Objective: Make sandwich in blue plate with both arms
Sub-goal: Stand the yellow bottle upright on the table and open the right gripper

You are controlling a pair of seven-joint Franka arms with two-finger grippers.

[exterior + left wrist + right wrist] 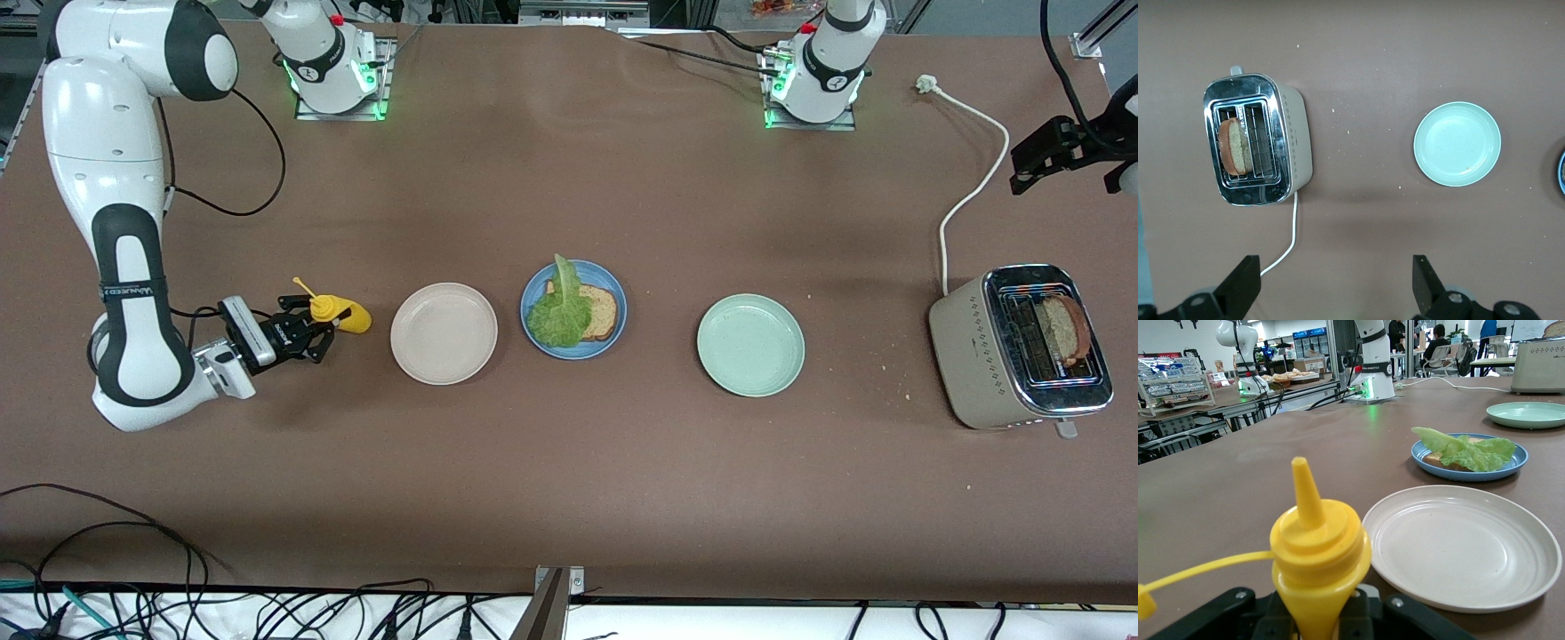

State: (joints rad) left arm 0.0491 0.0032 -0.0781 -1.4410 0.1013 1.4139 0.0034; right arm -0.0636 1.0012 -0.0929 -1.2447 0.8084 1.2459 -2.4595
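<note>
Front view. Blue plate: sat mid-table between a beige plate, toward the right arm's end, and a mint-green plate, toward the left arm's end. It carried one bread slice with a lettuce leaf laid over it, the leaf's tip reaching past the rim. Right gripper: low at the table by the beige plate, fingers clamped on a yellow squeeze bottle held upright, cap tethered and off. Left gripper: raised at the left arm's end of the table, above the toaster. A second bread slice stood in one toaster slot; a white cord ran from the toaster.

Left wrist view. Left gripper: fingers spread wide, holding nothing, over bare table. Toaster with slice in one slot; mint-green plate well apart from it.

Right wrist view. Right gripper: jaws closed around the bottle, nozzle uncapped. Beige plate just beside it; blue plate with lettuce next along; mint-green plate after that.
</note>
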